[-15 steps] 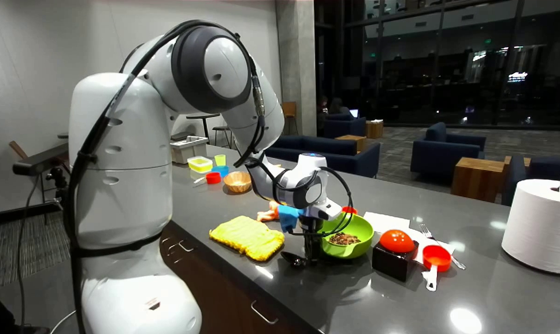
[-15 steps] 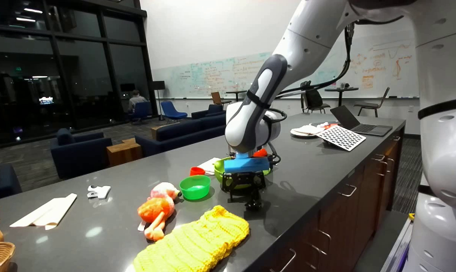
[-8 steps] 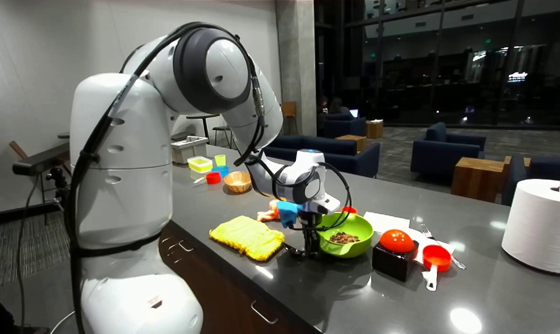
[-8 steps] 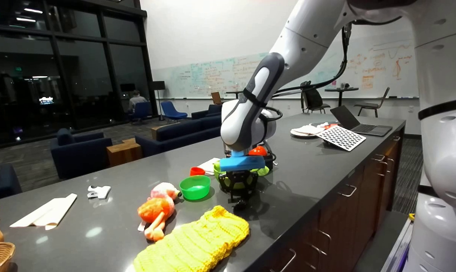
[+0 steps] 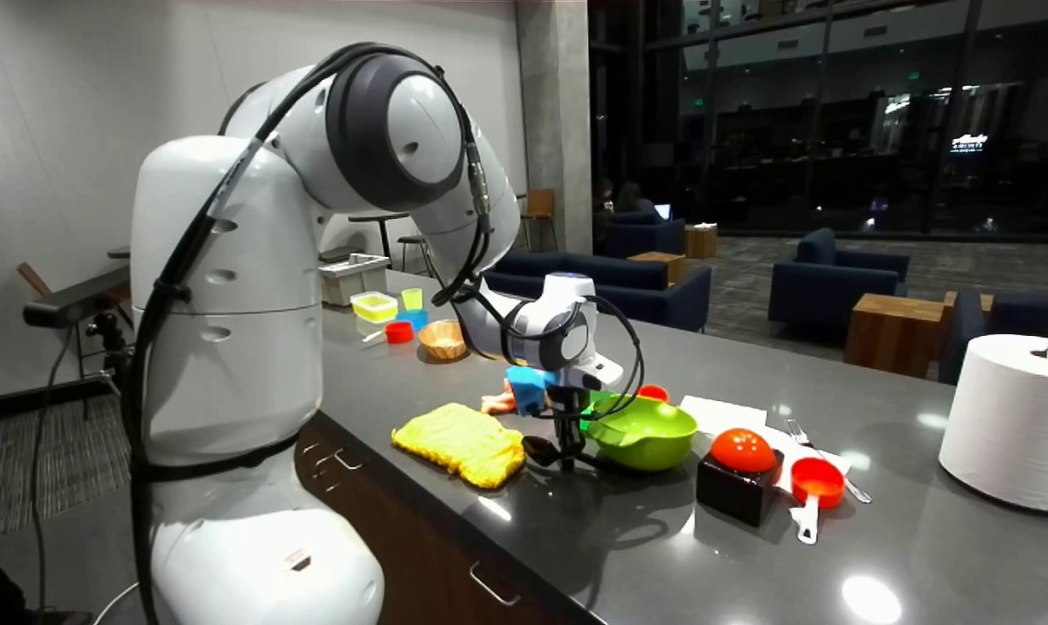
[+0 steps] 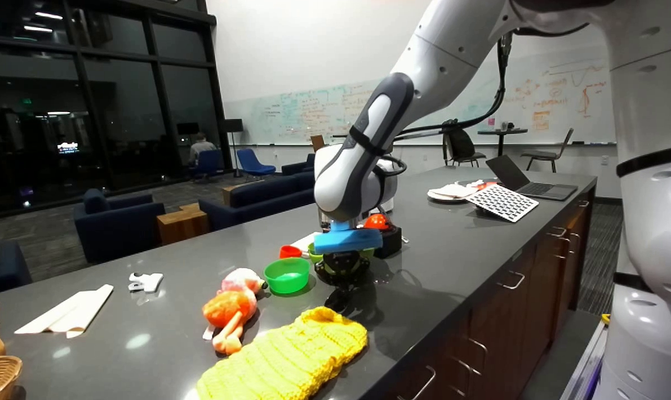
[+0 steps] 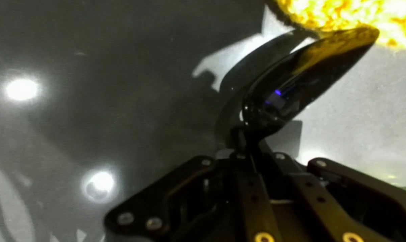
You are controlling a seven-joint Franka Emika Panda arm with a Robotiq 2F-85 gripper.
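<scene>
A shiny black spoon [image 7: 307, 80] is gripped near the neck of its bowl, and my gripper [image 7: 251, 144] is shut on it. In the wrist view the spoon's bowl reaches up and right over the counter, its tip overlapping the edge of a yellow knitted cloth [image 7: 398, 20]. An exterior view shows the gripper [image 5: 567, 456] pointing down just beside a light green bowl [image 5: 649, 434], with the spoon [image 5: 539, 450] jutting toward the cloth [image 5: 463, 444]. Most of the green bowl is hidden behind the gripper [image 6: 341, 283] in an exterior view, where a green cup [image 6: 287, 276] stands close by.
A black box with a red dome [image 5: 742, 460], a red measuring cup [image 5: 817, 483] and a paper roll [image 5: 1014, 421] stand on the counter. A plush toy [image 6: 232, 308] lies near the cloth. A laptop [image 6: 535, 180] and a white rack [image 6: 505, 203] are farther off.
The jaws have gone from open to shut on the spoon, and its bowl end has come up slightly. The gripper has shifted away from the domed box. Brown contents of the green bowl no longer show.
</scene>
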